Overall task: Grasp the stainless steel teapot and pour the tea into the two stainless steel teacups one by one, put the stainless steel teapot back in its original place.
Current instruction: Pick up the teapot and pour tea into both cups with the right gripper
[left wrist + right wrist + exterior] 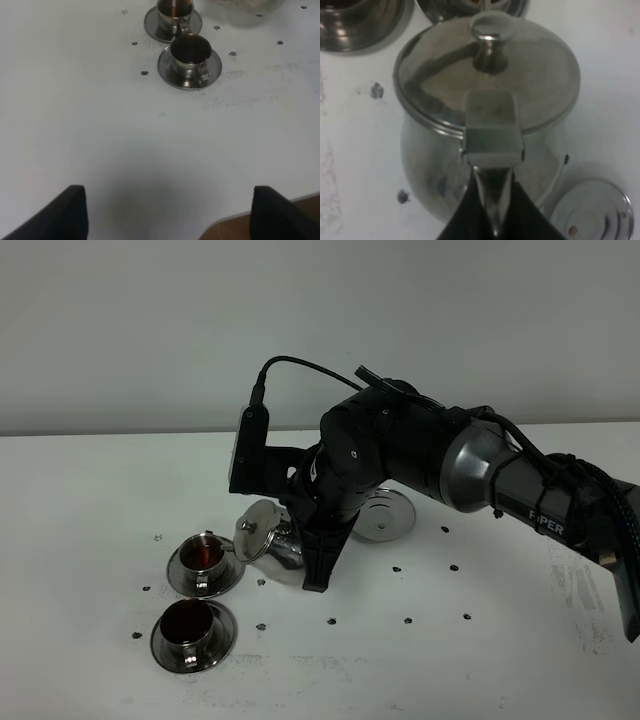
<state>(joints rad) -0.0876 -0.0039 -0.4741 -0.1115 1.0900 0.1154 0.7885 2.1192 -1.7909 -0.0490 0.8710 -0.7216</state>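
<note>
The stainless steel teapot (266,534) hangs tilted to the left, its lid (487,75) facing the far teacup (205,555). My right gripper (312,558) is shut on the pot's loop handle (492,200). Reddish tea shows in the far teacup (174,12), and the near teacup (190,630) holds dark tea (190,50). Each cup stands on its saucer. The round steel coaster (385,515) lies bare behind the right arm and also shows beside the pot as the coaster (592,210). My left gripper (175,215) is open over bare table, well short of the cups.
Small dark marks (408,620) dot the white table (480,660). The right arm (500,480) stretches in from the right edge across the middle. A brown table edge (240,227) shows by the left gripper.
</note>
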